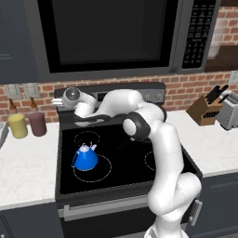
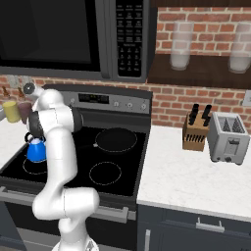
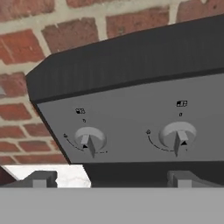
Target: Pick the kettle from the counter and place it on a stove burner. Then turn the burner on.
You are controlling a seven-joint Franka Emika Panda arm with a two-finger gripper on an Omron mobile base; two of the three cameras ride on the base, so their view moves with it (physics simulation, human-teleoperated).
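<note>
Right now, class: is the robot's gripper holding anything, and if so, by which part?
Nothing is held. The gripper is open, facing the stove's two grey control knobs. The small bright blue cone-shaped kettle sits free on the large outlined burner.

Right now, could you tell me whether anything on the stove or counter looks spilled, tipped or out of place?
Nothing stands out. The kettle stands upright inside the stove burner ring, and the two knobs ahead of the open gripper look intact.
</note>
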